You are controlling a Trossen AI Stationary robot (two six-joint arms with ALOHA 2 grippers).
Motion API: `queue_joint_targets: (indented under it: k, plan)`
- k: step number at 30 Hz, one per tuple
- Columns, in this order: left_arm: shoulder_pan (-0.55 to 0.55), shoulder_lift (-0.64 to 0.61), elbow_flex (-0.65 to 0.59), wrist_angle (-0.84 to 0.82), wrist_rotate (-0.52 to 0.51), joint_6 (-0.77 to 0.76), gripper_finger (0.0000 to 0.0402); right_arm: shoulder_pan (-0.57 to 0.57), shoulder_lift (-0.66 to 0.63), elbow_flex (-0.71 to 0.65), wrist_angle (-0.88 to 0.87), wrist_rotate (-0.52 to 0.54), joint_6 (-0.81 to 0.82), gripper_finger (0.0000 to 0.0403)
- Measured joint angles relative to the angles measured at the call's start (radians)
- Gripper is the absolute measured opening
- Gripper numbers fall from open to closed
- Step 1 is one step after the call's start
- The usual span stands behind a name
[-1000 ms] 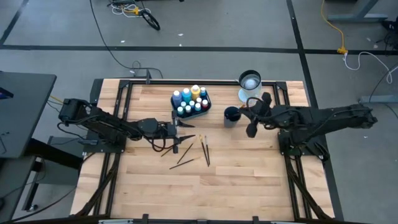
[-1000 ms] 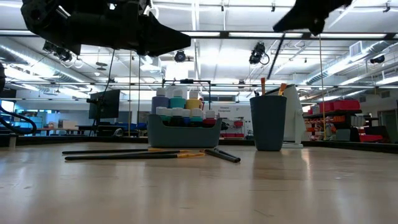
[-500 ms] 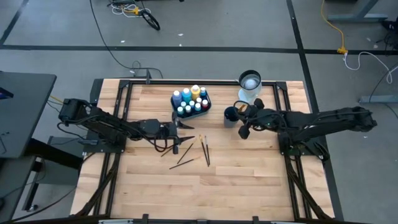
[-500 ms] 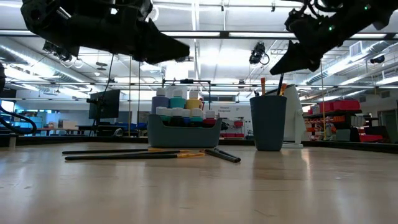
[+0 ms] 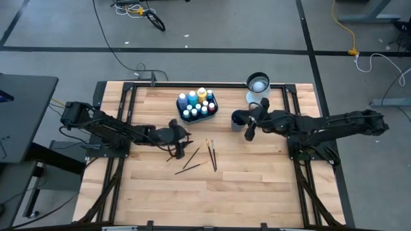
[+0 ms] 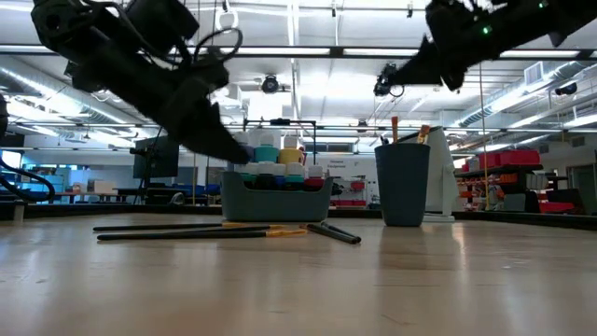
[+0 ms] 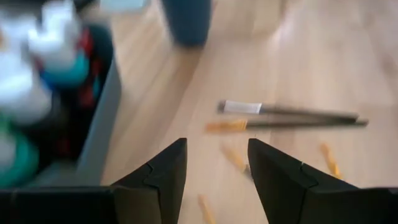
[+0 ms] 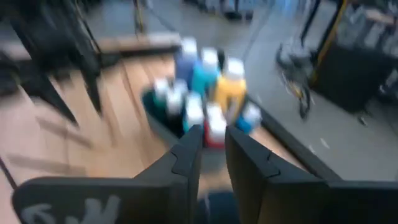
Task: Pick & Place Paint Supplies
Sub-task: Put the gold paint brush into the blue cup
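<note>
The wooden surface (image 5: 244, 186) is bare along its near edge. Toward the middle, several brushes (image 5: 196, 156) lie loose and flat. The left gripper (image 7: 214, 171) hangs tilted just above them, its fingers (image 7: 163, 176) spread apart and holding nothing. Farther back, near the far edge, paint bottles (image 5: 196, 102) stand packed in a teal tray (image 6: 277, 202). Right of the tray stands a dark blue cup (image 6: 403, 184) with brush handles sticking out of it. The right gripper (image 8: 211, 149) hovers by the cup, fingers parted by a narrow gap, nothing between them. Beyond the surface lie grey floor (image 5: 212, 25), cables, and a lit hall with ceiling lights (image 6: 308, 93).
</note>
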State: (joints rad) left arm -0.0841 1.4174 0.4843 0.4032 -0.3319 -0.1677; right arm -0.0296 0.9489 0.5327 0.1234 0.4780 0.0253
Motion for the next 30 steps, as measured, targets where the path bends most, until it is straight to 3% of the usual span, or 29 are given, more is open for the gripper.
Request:
queue_joint_targets:
  k: [7,13,22,30]
  plan:
    - [0.000,0.003,0.000,-0.212,0.006,-0.193,0.0180,0.000,0.014,0.001,0.301,-0.215,-0.056,0.0078]
    - [0.000,0.081,-0.014,-0.141,0.013,-0.210,0.0180,0.001,0.105,0.001,0.442,-0.389,-0.040,0.0078]
    - [0.000,0.232,-0.013,0.068,0.005,-0.131,0.0180,0.002,0.247,0.001,0.472,-0.414,-0.115,0.0078]
    - [-0.001,0.300,-0.011,0.100,-0.048,-0.163,0.0167,0.001,0.261,0.001,0.516,-0.415,-0.138,0.0078]
